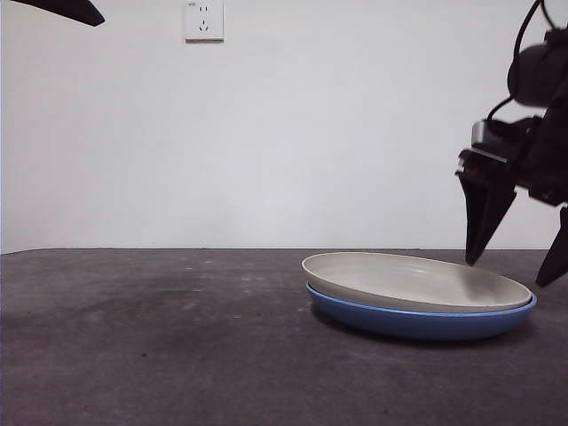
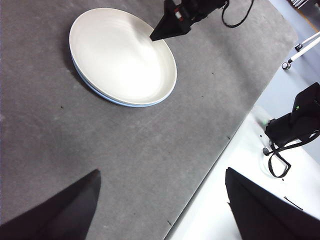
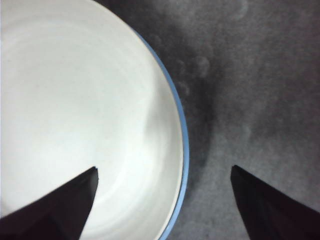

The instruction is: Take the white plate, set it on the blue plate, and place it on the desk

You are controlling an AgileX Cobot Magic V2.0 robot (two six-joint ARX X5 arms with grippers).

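- White plate (image 1: 417, 280) sits nested in blue plate (image 1: 417, 321); blue shows only as thin rim under it in the wrist views.
- Stack rests on desk (image 1: 160, 337); in left wrist view it lies well apart from the desk edge that meets the pale floor. Which desk corner it's nearest: can't tell.
- White plate slightly tilted in front view, one side riding higher than the blue rim.
- Right gripper (image 1: 515, 240) hangs above the stack's rim, jaws spread wide, holding nothing, not touching the plates. In right wrist view one jaw is over white plate, other over bare desk, rim between them.
- Left gripper (image 2: 162, 205) off to the side, well apart from plates, jaws apart, empty.
- Wall socket (image 1: 203, 19) on white wall behind desk.
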